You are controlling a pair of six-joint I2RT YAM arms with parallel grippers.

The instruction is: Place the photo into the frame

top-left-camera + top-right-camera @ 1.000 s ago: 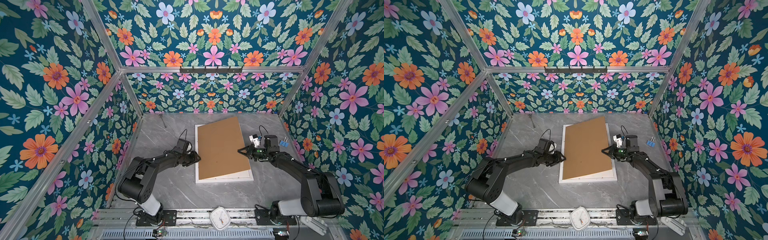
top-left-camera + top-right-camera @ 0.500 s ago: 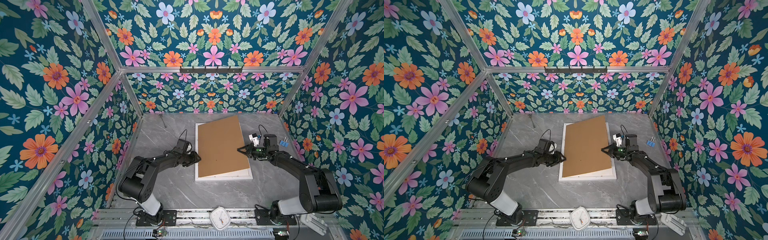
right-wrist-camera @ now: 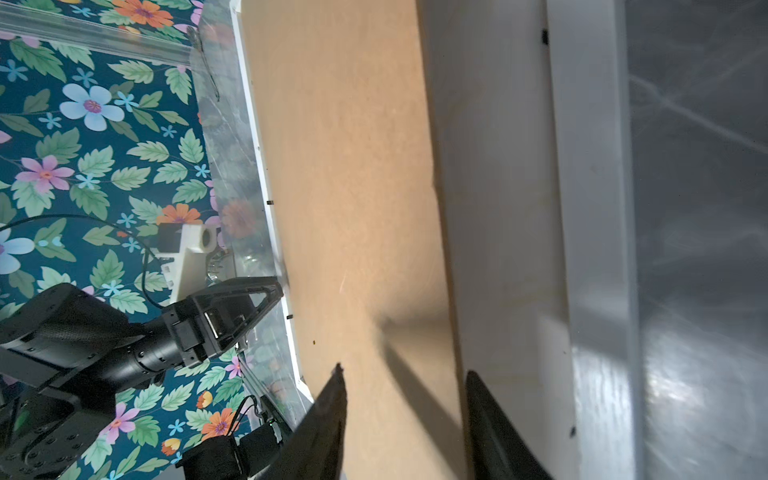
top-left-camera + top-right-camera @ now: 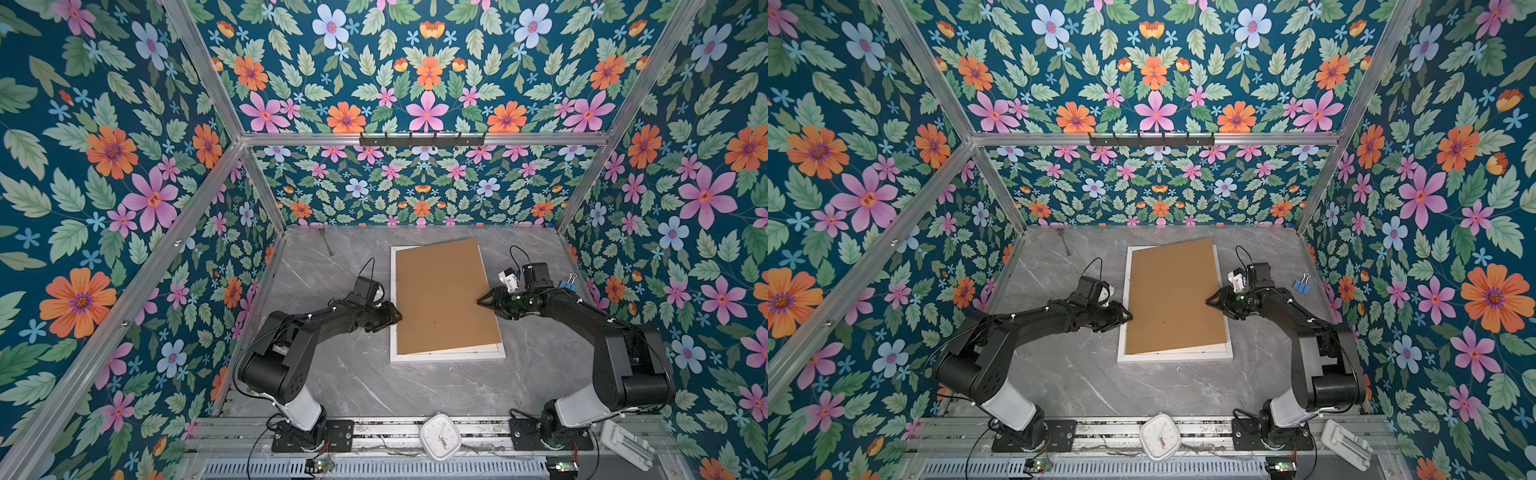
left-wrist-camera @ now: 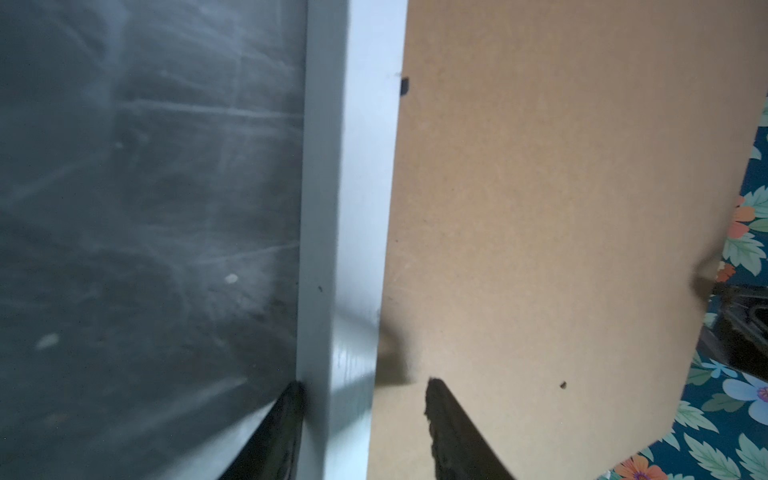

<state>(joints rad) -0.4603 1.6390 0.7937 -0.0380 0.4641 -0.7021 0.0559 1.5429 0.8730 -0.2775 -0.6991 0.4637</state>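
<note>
Released: my right jaws now parted; brown backing board [image 4: 440,299] dropped askew onto the frame [image 4: 449,356] on the counter [image 4: 353,382]. My left jaws stand half-open astride its rail. No sign of the photo, presumably beneath; I judge squaring the board remains.

Frame [image 4: 446,356] lies flat on desk [image 4: 332,374], mid-width, closer to back edge than front. Board [image 4: 440,299] lies on frame, skewed: near left corner sits inside frame, far right corner pokes past frame's back side. Left claw [image 4: 397,318] at frame's left side, one finger outside it, the other over board. Right claw [image 4: 482,301] over board's right edge. Clip [image 4: 568,283] between right arm and desk's right edge. Clock [image 4: 440,436] on rail along front edge, middle.
</note>
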